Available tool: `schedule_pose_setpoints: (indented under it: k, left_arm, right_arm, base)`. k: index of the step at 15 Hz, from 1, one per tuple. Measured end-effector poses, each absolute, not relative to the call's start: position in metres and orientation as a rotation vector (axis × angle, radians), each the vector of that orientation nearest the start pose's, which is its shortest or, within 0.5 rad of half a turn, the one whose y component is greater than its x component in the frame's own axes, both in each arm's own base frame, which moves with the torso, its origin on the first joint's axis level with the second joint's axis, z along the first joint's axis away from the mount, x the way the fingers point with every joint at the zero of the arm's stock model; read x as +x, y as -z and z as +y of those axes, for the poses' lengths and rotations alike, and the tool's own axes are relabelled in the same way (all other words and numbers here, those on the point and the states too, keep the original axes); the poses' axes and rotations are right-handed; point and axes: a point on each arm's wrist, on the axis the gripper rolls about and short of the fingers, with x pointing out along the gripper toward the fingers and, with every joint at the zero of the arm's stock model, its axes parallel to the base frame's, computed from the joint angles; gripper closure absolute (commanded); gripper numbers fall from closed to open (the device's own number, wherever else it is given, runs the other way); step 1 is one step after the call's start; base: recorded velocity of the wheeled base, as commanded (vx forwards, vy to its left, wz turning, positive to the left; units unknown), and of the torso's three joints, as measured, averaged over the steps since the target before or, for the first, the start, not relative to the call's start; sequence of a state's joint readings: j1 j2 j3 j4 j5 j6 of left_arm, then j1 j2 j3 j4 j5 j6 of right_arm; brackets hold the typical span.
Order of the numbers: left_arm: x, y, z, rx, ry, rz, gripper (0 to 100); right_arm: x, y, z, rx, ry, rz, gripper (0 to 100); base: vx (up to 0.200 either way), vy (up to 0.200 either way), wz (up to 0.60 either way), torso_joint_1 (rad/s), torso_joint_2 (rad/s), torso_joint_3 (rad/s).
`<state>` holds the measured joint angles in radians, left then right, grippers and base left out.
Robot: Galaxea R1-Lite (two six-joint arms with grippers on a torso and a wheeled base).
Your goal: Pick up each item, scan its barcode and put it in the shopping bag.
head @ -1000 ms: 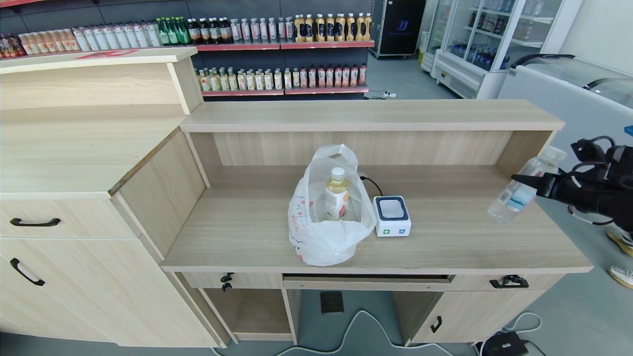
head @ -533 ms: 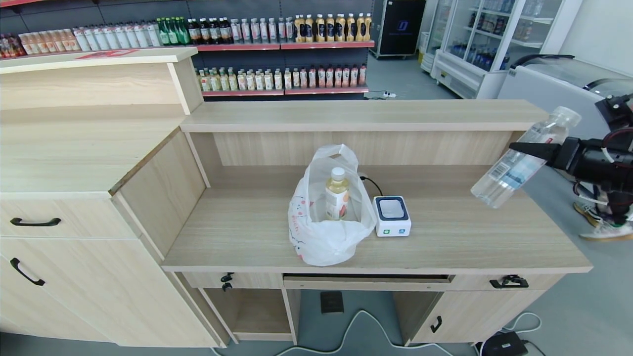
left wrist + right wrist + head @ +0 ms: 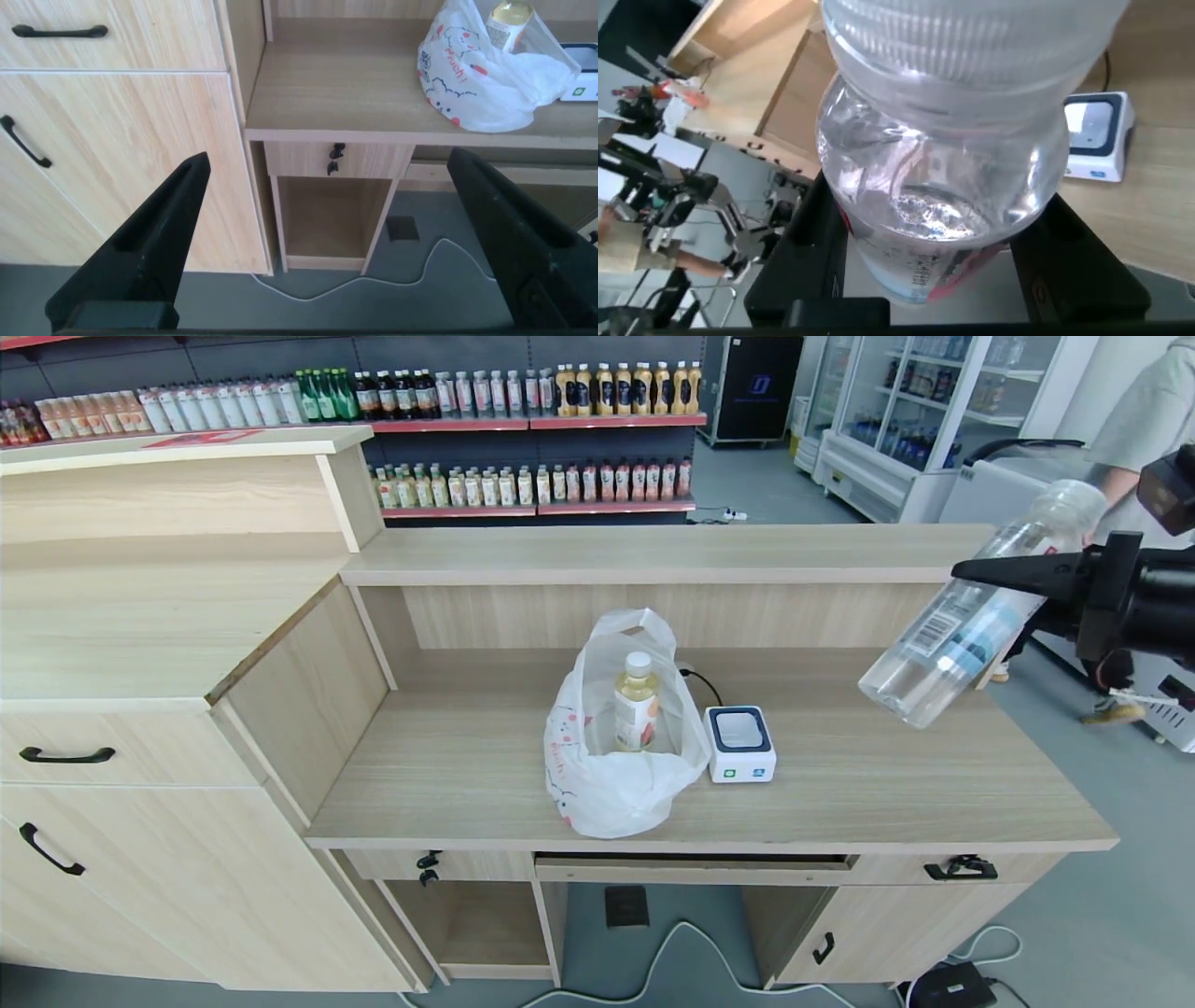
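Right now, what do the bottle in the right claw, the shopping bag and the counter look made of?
Held bottle: clear glossy plastic, probably; see-through, ribbed wall.
Shopping bag: thin translucent white plastic film, crumpled and slumped.
Counter: matte pale wood grain, likely laminate over board.

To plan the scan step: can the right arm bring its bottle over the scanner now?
Probably yes: the right pincer holds the bottle in the air, right of the scanner, and nothing stands between them.

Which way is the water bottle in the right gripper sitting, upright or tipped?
Tipped. The water bottle slants in the right gripper, cap end high, base end low, held in the air.
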<state>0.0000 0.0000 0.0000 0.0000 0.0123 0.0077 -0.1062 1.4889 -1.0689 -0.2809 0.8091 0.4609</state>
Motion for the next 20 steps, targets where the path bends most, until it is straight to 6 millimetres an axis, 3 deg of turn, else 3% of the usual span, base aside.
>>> schedule_pose_setpoints:
  k: [4,12,15,20]
  left_arm:
    - [-0.023,-0.075,0.0,0.008,-0.011,0.0,0]
    - [-0.023,-0.075,0.0,0.008,-0.012,0.0,0]
    - [-0.023,-0.075,0.0,0.008,-0.013,0.0,0]
    - [-0.023,-0.075,0.0,0.008,-0.012,0.0,0]
  right_arm:
    - [0.226,-0.306,0.017,0.497,-0.805,0.283,100]
    - [0.149,-0.31,0.045,0.475,-0.982,0.328,100]
    - [0.136,-0.312,0.053,0.455,-1.053,0.323,100]
    - [0.131,-0.31,0.066,0.411,-1.111,0.317,100]
  base:
    - [0.0,0.0,0.0,0.0,0.0,0.0]
    - [0.0,0.0,0.0,0.0,0.0,0.0]
    - [0.0,0.0,0.0,0.0,0.0,0.0]
    - [0.0,0.0,0.0,0.0,0.0,0.0]
